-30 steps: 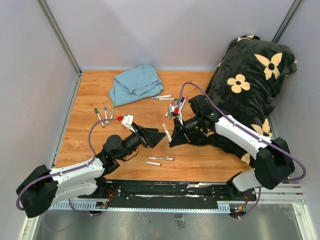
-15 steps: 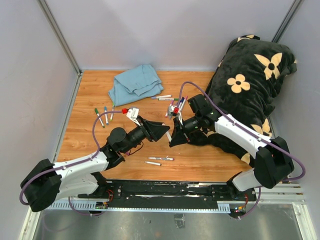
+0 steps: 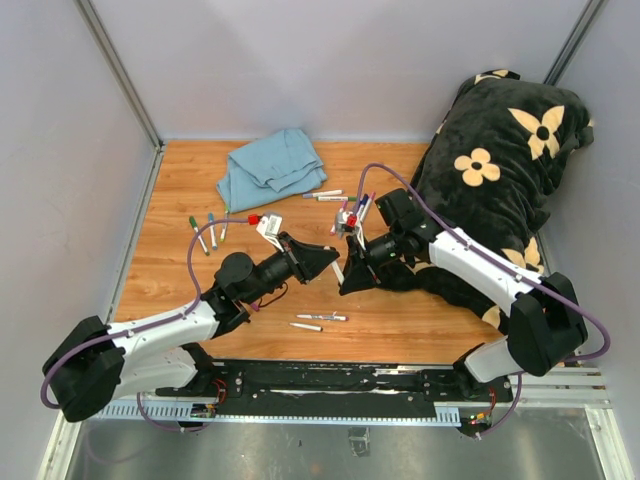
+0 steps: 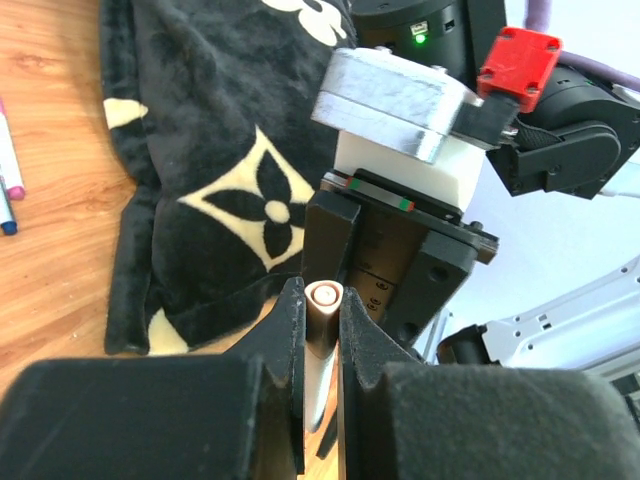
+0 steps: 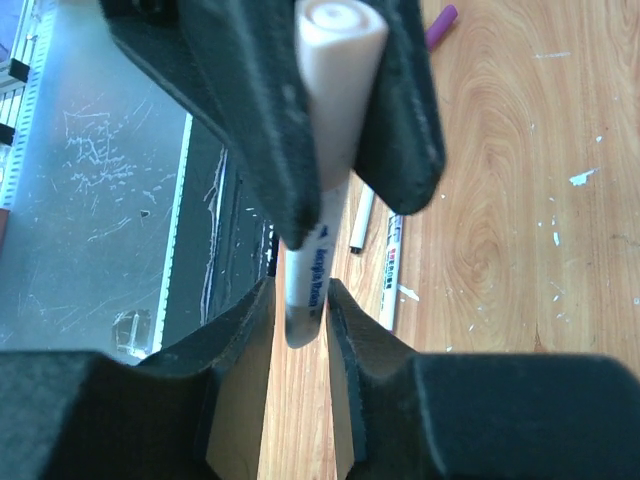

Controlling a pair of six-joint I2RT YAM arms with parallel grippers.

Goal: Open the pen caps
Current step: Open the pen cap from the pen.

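Note:
A white marker point(image 3: 338, 268) hangs in mid-air between my two grippers above the table's middle. My left gripper point(image 4: 321, 312) is shut on the marker's upper end point(image 4: 323, 300), which shows as a round tip between the pads. I cannot tell whether that end is a pen cap. My right gripper point(image 5: 300, 300) straddles the printed barrel point(image 5: 310, 270) at the other end, with a thin gap on one side, so it stands slightly open. In the top view the left gripper point(image 3: 333, 261) and right gripper point(image 3: 346, 277) meet tip to tip. A purple pen cap point(image 5: 441, 18) lies on the wood.
Loose markers lie at the left point(image 3: 205, 232), near the front point(image 3: 321, 317), beside the blue cloth point(image 3: 272, 168) and by the right arm point(image 3: 356, 210). A black flowered cushion point(image 3: 505, 160) fills the right side. Grey walls enclose the wooden table point(image 3: 160, 290).
The left arm swung right to the marker and its jaws closed on the marker's end. The right jaws loosened a little around the barrel.

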